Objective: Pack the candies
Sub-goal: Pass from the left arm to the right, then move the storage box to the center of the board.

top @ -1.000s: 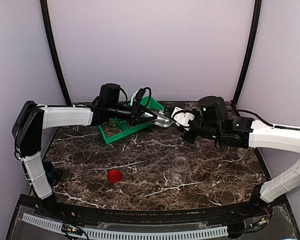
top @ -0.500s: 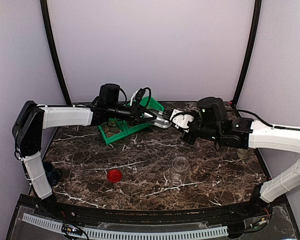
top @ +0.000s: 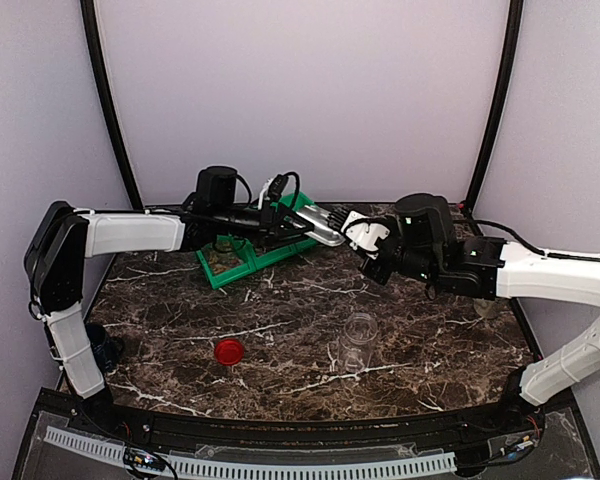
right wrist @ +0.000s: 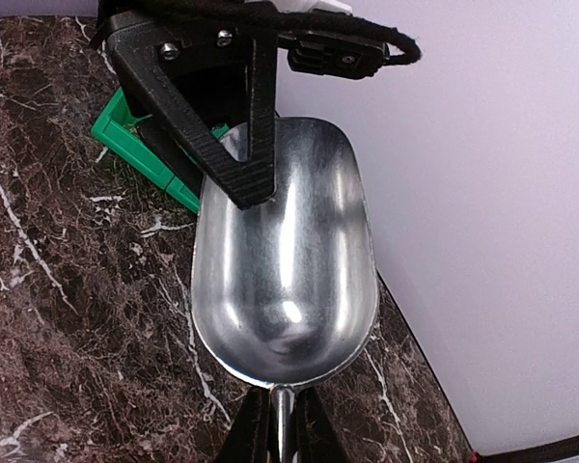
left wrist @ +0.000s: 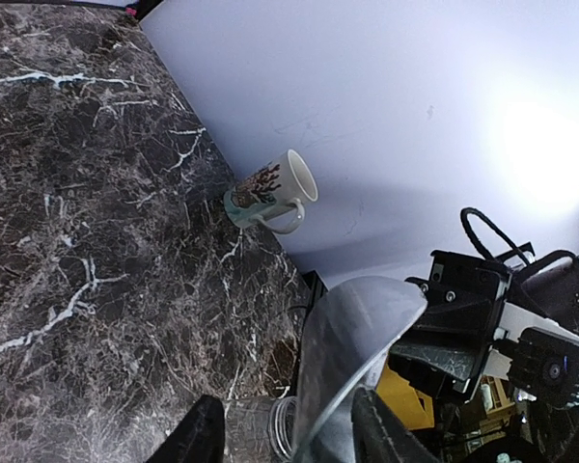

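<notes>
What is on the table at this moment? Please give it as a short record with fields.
scoop: metal, bowl empty
right gripper: shut on the scoop's handle
left gripper: open, around the scoop's rim
jar: clear, upright, lid off
red lid: flat on the table, left of the jar
green tray: at the far side, below the left gripper

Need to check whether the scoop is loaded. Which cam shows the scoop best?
Right wrist. The scoop fills the frame with its bowl facing the camera, and the bowl is empty. Top external shows the scoop small and from the side. Left wrist catches only part of its rim, inside hidden.
</notes>
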Robot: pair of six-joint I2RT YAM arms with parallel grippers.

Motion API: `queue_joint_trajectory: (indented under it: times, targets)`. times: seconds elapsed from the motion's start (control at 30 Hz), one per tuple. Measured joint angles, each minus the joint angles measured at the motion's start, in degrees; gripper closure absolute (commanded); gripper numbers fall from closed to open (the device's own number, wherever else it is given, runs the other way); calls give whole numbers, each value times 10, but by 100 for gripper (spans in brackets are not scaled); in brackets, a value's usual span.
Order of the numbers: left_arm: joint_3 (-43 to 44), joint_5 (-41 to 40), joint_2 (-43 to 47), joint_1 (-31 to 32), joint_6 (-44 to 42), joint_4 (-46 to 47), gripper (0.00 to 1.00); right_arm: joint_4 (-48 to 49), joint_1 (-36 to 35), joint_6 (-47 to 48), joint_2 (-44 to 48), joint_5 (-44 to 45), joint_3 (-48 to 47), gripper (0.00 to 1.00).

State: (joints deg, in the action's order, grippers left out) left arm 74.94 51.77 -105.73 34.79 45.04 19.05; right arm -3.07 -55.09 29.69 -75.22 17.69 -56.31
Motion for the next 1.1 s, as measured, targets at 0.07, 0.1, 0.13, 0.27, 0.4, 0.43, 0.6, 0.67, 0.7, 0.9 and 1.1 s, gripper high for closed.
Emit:
queue_joint_trajectory:
  times: [0.07,0.1,0.13,0.27,0.4,0.43,0.6,0.67,0.7,0.9,1.1]
  targets:
    - [0,-3,0,-7,-4,-1,42,1,0,-3,0,5,0,100]
    - [0,-5,0,-10,-8,-3,40,1,0,-5,0,8,0,100]
    - [0,-9,0,-13,-11,-7,38,2,0,-8,0,12,0,100]
    - [0,-25,2,-24,-29,-26,24,-1,0,-16,0,21,0,100]
    - [3,-53,10,-32,-58,-63,15,-2,0,-24,-4,49,0,100]
    - [7,-63,11,-33,-69,-74,15,-2,0,-26,-7,59,0,100]
    - [33,-144,19,-42,-130,-150,5,-9,0,-37,-28,88,-4,100]
    - [50,-195,23,-46,-161,-185,2,-11,0,-44,-36,96,-7,100]
    - [59,-226,26,-48,-178,-204,1,-12,0,-47,-39,98,-9,100]
    - [103,-380,28,-60,-264,-267,1,-14,0,-68,-45,110,-12,100]
    - [135,-466,22,-83,-319,-307,1,-15,0,-84,-45,116,-12,100]
